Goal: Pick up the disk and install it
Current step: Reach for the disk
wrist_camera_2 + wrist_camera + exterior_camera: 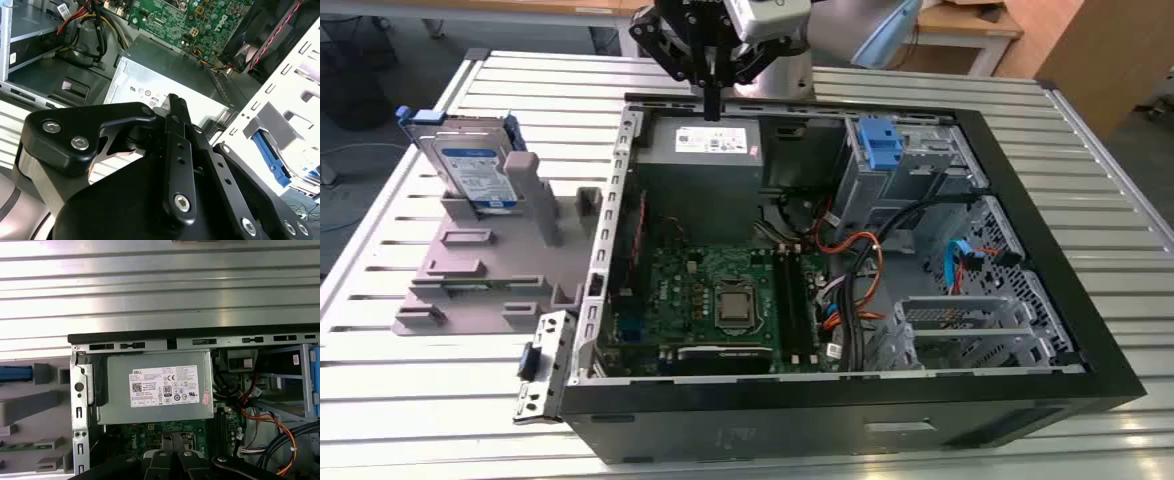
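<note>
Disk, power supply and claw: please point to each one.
disk [471, 168], exterior view, on its blue-and-white label.
power supply [162, 386], first wrist view, on its white label.
claw [711, 108], exterior view, at its tip.

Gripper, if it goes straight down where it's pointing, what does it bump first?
Most likely the grey power supply box: the gripper points down at its labelled top, though the gap is hard to judge.

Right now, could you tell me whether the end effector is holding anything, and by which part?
Nothing is held. The end effector hangs empty above the grey power supply, while the disk stands upright in the grey holder outside the case.
</note>
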Robot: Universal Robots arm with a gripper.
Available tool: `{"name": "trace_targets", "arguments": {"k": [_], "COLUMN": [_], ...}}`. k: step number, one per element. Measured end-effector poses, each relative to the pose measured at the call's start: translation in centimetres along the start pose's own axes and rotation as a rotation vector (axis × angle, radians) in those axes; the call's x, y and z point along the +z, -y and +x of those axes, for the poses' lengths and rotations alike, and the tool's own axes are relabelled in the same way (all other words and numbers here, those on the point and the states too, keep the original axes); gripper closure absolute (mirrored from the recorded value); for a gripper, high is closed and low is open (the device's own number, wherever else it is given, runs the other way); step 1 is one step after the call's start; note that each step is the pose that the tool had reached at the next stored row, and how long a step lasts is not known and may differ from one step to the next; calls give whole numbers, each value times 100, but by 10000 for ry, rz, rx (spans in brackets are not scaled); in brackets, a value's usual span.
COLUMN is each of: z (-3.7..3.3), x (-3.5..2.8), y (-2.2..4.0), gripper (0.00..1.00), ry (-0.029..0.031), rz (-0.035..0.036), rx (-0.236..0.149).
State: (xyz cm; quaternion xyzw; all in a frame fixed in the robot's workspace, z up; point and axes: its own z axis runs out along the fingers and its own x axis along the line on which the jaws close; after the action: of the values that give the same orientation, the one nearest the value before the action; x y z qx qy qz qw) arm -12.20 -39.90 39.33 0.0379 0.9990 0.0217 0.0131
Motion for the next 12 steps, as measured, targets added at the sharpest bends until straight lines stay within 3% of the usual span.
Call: {"name": "trace_targets", "arguments": {"k": [12], "z": [2], "x": [0], "y": [0], "gripper": [89], "ry": [1], "rz": [-1], "rx": [0]}}
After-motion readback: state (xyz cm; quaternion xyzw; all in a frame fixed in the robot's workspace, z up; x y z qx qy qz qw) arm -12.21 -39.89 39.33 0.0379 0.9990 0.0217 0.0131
